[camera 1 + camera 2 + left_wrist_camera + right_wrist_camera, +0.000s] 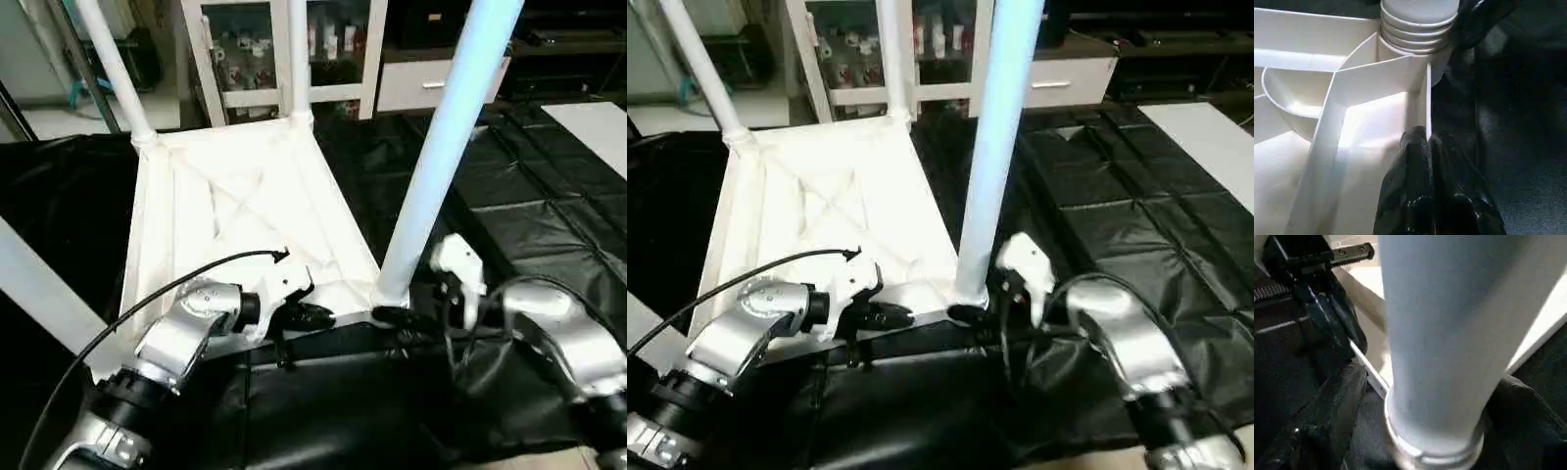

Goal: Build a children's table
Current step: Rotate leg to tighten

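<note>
A: Left gripper [312, 316], fingers together, is pinching the near rim of the upturned tabletop [245, 211] at 6 o'clock.

B: Right gripper [1415, 431] is standing apart around the near-right leg [441, 147], 4 o'clock. It should be seating it straight; far legs [297, 54] are standing at 12.

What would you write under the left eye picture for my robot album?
Upside-down children's table with legs up; both grippers low beside the nearest leg.
</note>
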You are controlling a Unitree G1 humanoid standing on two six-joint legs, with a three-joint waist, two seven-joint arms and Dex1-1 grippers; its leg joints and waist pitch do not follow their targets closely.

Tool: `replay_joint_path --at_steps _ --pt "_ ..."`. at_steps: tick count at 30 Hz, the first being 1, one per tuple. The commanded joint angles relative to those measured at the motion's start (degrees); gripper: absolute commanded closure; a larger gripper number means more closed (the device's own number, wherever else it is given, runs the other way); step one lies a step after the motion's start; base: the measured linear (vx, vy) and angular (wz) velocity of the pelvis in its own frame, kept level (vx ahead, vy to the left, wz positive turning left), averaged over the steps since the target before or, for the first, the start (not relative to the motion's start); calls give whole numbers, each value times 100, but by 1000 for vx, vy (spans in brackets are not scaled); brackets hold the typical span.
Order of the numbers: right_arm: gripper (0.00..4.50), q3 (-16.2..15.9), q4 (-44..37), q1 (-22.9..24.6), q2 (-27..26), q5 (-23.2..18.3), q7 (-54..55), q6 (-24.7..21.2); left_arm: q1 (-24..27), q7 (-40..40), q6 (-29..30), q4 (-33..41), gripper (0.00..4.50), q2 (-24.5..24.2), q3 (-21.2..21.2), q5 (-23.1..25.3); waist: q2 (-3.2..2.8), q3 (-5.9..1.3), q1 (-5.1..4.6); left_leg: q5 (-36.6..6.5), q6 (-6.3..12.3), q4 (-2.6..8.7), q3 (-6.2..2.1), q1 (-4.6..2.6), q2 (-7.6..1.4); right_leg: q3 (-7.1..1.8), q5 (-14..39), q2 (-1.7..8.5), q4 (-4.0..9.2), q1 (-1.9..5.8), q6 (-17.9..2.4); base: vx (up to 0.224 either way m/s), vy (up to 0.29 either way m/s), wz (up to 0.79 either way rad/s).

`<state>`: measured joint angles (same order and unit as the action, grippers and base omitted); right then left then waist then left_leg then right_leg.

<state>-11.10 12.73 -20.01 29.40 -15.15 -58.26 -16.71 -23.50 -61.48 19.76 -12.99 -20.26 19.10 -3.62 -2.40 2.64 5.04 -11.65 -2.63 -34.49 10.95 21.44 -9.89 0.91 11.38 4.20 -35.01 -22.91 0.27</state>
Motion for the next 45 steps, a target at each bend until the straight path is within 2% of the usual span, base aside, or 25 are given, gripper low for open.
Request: replay_joint_path --at_steps 1,5,6,12,16,19,21,22,24,26,28,29,30,31,33,34,35,36,37,38,39,40,42,43,45 --pt "71 -52 181 -113 -36 51 -119 113 -3 -142 122 2 450 -86 118 32 104 -346 -3 -712 447 395 -117 -85 -305 -155 545 357 363 225 -1476 0 0 0" --pt "108 -155 345 -168 -58 132 -287 175 37 -172 155 51 450 -138 132 3 91 -353 7 -633 497 389 -114 -73 -300 -144 333 355 340 241 -1519 0 0 0" --pt "117 -171 376 -176 -59 143 -300 196 46 -178 154 53 450 -150 135 -5 71 -352 9 -657 495 388 -115 -77 -300 -145 344 357 339 239 -1527 0 0 0" --pt "164 -203 477 -188 -24 172 -415 241 65 -179 185 29 450 -186 116 -30 82 -352 13 -709 469 389 -112 -81 -303 -146 415 360 344 244 -1536 0 0 0" --pt "178 -175 605 -215 -23 201 -517 318 97 -164 216 80 450 -207 86 -53 87 -361 14 -629 512 374 -107 -77 -299 -142 273 359 327 251 -1580 0 0 0" --pt "178 -145 648 -178 -46 214 -523 350 155 -138 262 143 450 -214 73 -92 53 -365 22 -630 521 373 -112 -81 -302 -137 207 355 322 252 -1604 0 0 0" --pt "178 -137 648 -172 -52 207 -524 345 161 -141 272 155 450 -218 75 -98 58 -366 21 -635 519 376 -115 -81 -304 -135 182 352 317 256 -1619 0 0 0" --pt "178 -120 660 -168 -87 187 -506 334 163 -146 305 168 450 -214 66 -125 22 -368 28 -642 512 373 -118 -83 -302 -134 182 355 316 253 -1625 0 0 0" --pt "178 -78 740 -180 -188 178 -394 365 142 -126 324 139 450 -185 29 -158 34 -363 13 -691 490 376 -114 -74 -294 -133 163 347 321 256 -1647 0 0 0" --pt "178 206 1207 -343 -645 313 603 462 69 47 322 -21 450 -31 -79 -197 41 -342 -15 -817 421 395 -114 -71 -288 -135 395 358 351 242 -1635 0 0 0" --pt "179 291 1330 -394 -771 336 895 443 44 123 321 -72 450 23 -110 -200 40 -330 -82 -1064 235 444 -147 -47 -272 -118 858 363 376 280 -1528 0 0 0" --pt "180 431 1546 -494 -1052 407 1537 444 -47 362 263 -273 450 176 -178 -174 33 -316 -119 -1207 130 463 -147 -70 -275 -124 1080 358 406 258 -1432 0 0 0" --pt "180 508 1665 -559 -1231 457 1957 445 -137 585 201 -460 450 297 -207 -104 -8 -303 -191 -1403 19 470 -145 -89 -260 -131 1303 353 440 222 -1399 0 0 0" --pt "180 577 1775 -622 -1398 501 2337 443 -218 763 146 -619 450 406 -214 -43 7 -307 -240 -1533 -91 488 -164 -91 -245 -120 1549 346 455 234 -1306 0 0 0" --pt "180 681 1978 -735 -1667 578 2983 455 -371 1169 74 -897 450 630 -240 80 14 -309 -267 -1673 -156 491 -170 -120 -248 -129 1751 356 486 213 -1200 0 0 0" --pt "180 689 1995 -745 -1688 584 3036 457 -385 1206 71 -921 450 649 -244 90 16 -301 -279 -1707 -150 490 -158 -120 -248 -136 1792 353 501 202 -1187 0 0 0" --pt "180 756 2209 -853 -1919 686 3586 472 -524 1574 43 -1143 450 868 -292 161 -1 -308 -277 -1736 -149 484 -157 -140 -252 -142 1816 354 511 184 -1163 0 0 0" --pt "180 783 2389 -942 -2082 737 3873 479 -631 1852 1 -1309 450 1036 -353 204 -19 -305 -284 -1709 -147 486 -157 -120 -239 -144 1780 355 515 177 -1165 0 0 0" --pt "180 783 2389 -942 -2082 737 3873 479 -631 1852 1 -1309 450 1036 -353 204 0 -311 -294 -1700 -156 491 -159 -120 -238 -136 1763 343 514 181 -1156 0 0 0" --pt "181 820 2645 -1086 -2327 810 4327 530 -801 2251 -31 -1557 450 1279 -442 258 -12 -319 -282 -1689 -150 486 -158 -128 -242 -136 1712 344 508 185 -1163 0 0 0" --pt "181 840 2721 -1131 -2401 824 4477 551 -849 2366 -46 -1628 450 1346 -464 277 -42 -312 -297 -1691 -139 480 -138 -135 -230 -144 1637 335 525 150 -1190 0 0 0" --pt "181 965 3021 -1307 -2656 836 5050 586 -1048 2868 -135 -1947 450 1583 -553 372 -70 -323 -293 -1649 -133 478 -146 -119 -224 -142 1576 345 515 172 -1194 0 0 0" --pt "181 1050 3206 -1411 -2802 852 5414 612 -1173 3184 -237 -2182 450 1711 -590 451 -52 -327 -270 -1657 -102 468 -133 -160 -217 -141 1582 337 536 141 -1193 0 0 0" --pt "181 1097 3343 -1492 -2896 905 5793 649 -1286 3460 -364 -2389 450 1792 -597 549 -40 -334 -242 -1617 -39 462 -127 -153 -219 -146 1537 343 534 156 -1180 0 0 0" --pt "181 1120 3426 -1547 -2955 956 6066 683 -1362 3665 -430 -2519 450 1851 -622 599 -63 -346 -216 -1511 -10 465 -124 -142 -217 -144 1509 344 524 153 -1125 0 0 0"
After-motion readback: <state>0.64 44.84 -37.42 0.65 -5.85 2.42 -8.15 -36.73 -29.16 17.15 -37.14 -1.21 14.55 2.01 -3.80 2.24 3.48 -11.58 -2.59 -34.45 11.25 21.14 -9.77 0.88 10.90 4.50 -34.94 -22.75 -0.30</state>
